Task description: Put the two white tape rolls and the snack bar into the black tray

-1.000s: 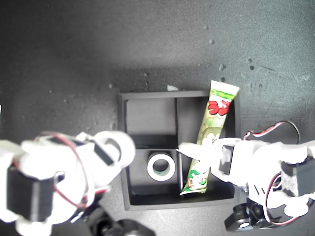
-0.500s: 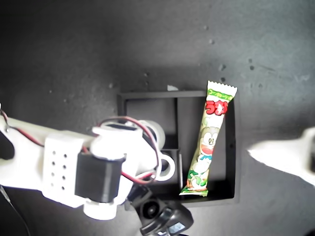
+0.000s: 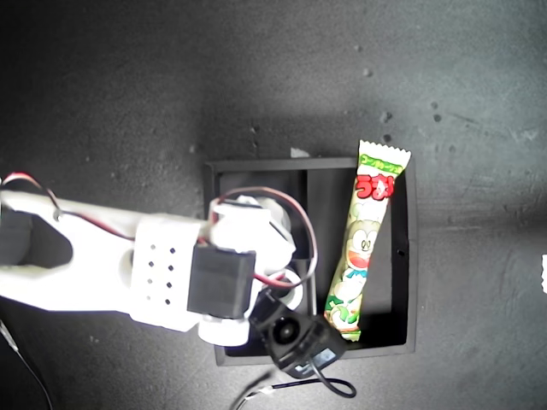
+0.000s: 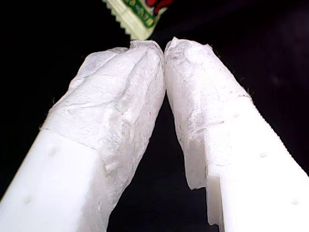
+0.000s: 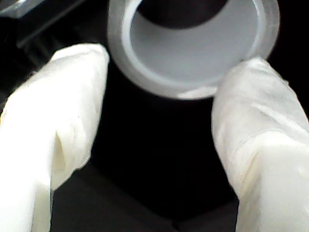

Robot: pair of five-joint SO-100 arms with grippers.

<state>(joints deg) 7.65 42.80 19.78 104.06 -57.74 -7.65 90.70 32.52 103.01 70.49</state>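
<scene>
The black tray (image 3: 256,163) sits mid-table in the exterior view. The snack bar (image 3: 363,243) lies in its long compartment on the exterior view's right, its far crimped end over the wall. The second arm (image 3: 128,265) reaches in from the exterior view's left and covers the two small compartments. One white tape roll (image 3: 297,295) peeks out beside it. My second gripper (image 5: 166,60) is open, with a white tape roll (image 5: 193,53) just past its fingertips (image 5: 251,72); one tip touches the rim. My first gripper (image 4: 164,46) is shut on nothing, near the snack bar's end (image 4: 137,12).
The table (image 3: 128,85) is dark grey and speckled all round the tray. A black wrist camera (image 3: 295,337) and a looped cable (image 3: 299,389) hang over the tray's near wall. A white sliver of an arm (image 3: 544,273) shows at the exterior view's right edge.
The first arm let go of the snack bar and drew off to the exterior view's right. The second arm swung in from the left over the tray's small compartments.
</scene>
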